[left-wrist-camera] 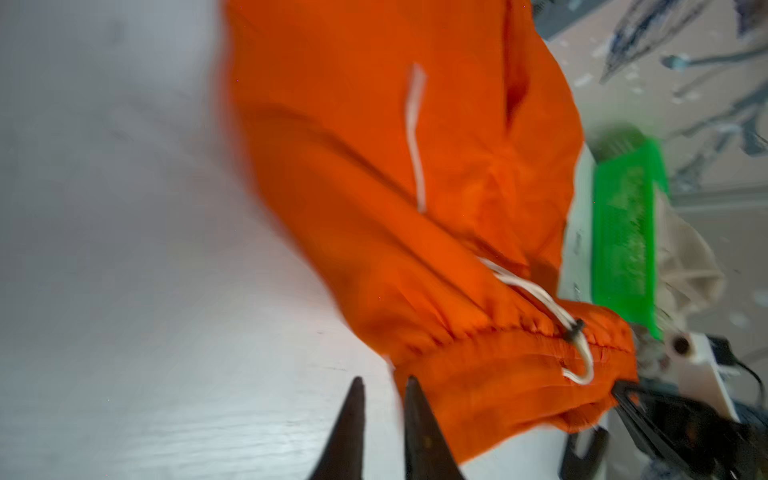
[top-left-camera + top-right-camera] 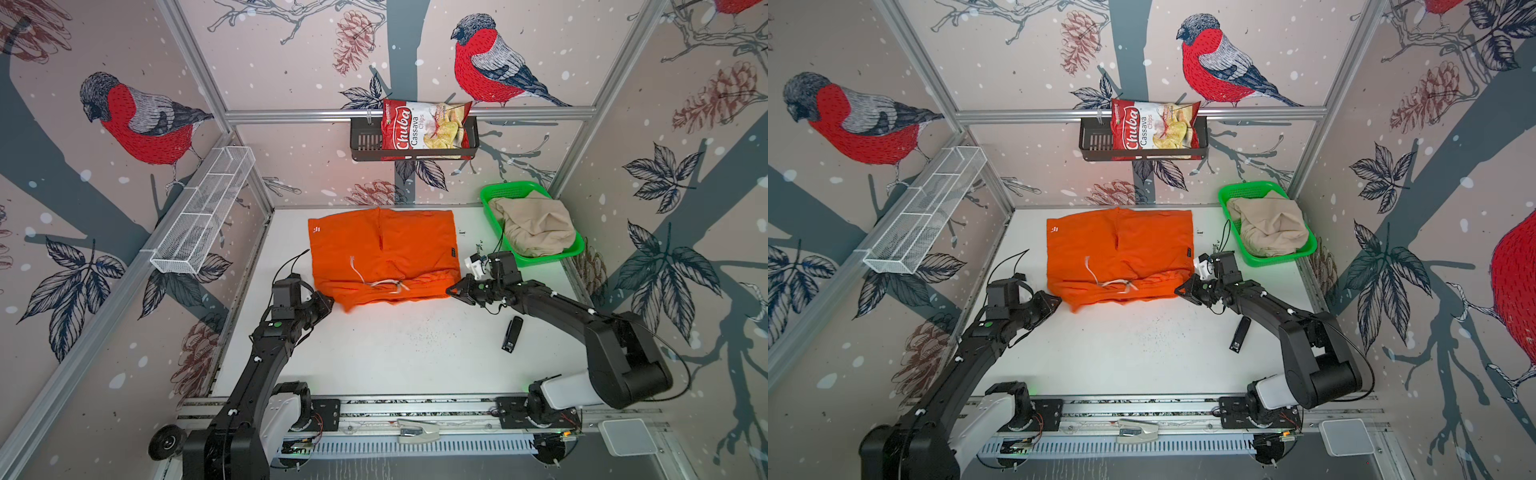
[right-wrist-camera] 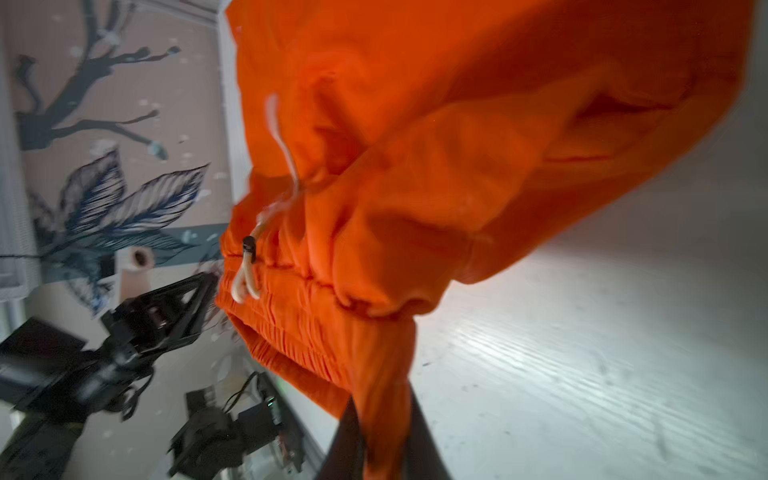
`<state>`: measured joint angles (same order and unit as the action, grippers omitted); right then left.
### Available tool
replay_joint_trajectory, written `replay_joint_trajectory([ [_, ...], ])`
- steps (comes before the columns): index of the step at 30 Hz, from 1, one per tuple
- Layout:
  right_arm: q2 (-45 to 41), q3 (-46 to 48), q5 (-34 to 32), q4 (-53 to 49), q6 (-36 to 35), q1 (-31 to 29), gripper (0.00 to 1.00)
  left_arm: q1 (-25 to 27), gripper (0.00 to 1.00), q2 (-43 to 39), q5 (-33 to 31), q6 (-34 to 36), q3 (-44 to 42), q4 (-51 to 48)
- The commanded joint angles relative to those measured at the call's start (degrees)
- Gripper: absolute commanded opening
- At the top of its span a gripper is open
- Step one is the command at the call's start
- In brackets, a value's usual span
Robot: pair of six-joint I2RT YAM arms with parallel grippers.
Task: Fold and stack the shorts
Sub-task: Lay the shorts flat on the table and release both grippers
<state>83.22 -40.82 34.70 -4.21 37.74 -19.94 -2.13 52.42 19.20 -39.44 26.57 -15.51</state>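
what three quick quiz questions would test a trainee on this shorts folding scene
1. True or false: the beige shorts lie in the green basket.
2. What sits in the black wall shelf? A chips bag, B bottle, C towel.
3. In the right wrist view, what lies between the fingers of the right gripper?
Key: 1 true; 2 A; 3 cloth of the orange shorts.
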Motion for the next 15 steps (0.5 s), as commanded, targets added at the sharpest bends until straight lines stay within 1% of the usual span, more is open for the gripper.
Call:
replay_joint_trajectory([
  [1, -0.1, -0.7, -8.0, -7.0, -1.2, -1.6, 0.52, 0.1, 0.55, -1.3, -4.0, -2.1, -1.3, -3.1],
  [2, -1.1, -1.8, -10.5, -10.5, -2.1, -2.4, 0.57, 0.0, 0.6, -2.2, -4.7, -2.1, -1.0, -4.5],
  [4, -3.1, -4.7, -15.5, -16.9, -3.6, -2.6, 0.65, 0.1, 0.62, -4.3, -5.9, -1.8, 0.3, -7.0],
  [6, -5.2, -9.0, -21.4, -23.2, -5.5, -3.2, 0.66, 0.0, 0.61, -6.4, -6.5, -1.0, 2.4, -8.3],
  [7, -6.0, -11.4, -24.9, -25.9, -6.7, -3.8, 0.66, 0.0, 0.6, -7.2, -5.9, -0.5, 3.4, -8.0],
  [9, -6.3, -15.0, -29.5, -28.5, -9.0, -5.0, 0.67, 0.3, 0.58, -7.3, -3.3, -0.1, 4.5, -6.1],
  [11, -5.0, -18.2, -31.9, -30.9, -10.4, -5.2, 0.67, 1.0, 0.57, -5.2, 1.5, -0.3, 4.9, -3.5],
  [12, -3.9, -19.5, -33.1, -32.4, -10.7, -5.0, 0.67, 1.8, 0.57, -3.9, 3.0, -0.7, 5.0, -2.8],
  [13, -2.5, -20.9, -35.4, -34.4, -11.0, -4.7, 0.68, 3.8, 0.57, -2.3, 3.5, -0.8, 5.1, -2.0],
  [15, -0.4, -22.6, -40.3, -37.3, -11.2, -3.5, 0.68, 9.1, 0.56, 0.2, 2.2, -0.8, 5.0, -0.6],
])
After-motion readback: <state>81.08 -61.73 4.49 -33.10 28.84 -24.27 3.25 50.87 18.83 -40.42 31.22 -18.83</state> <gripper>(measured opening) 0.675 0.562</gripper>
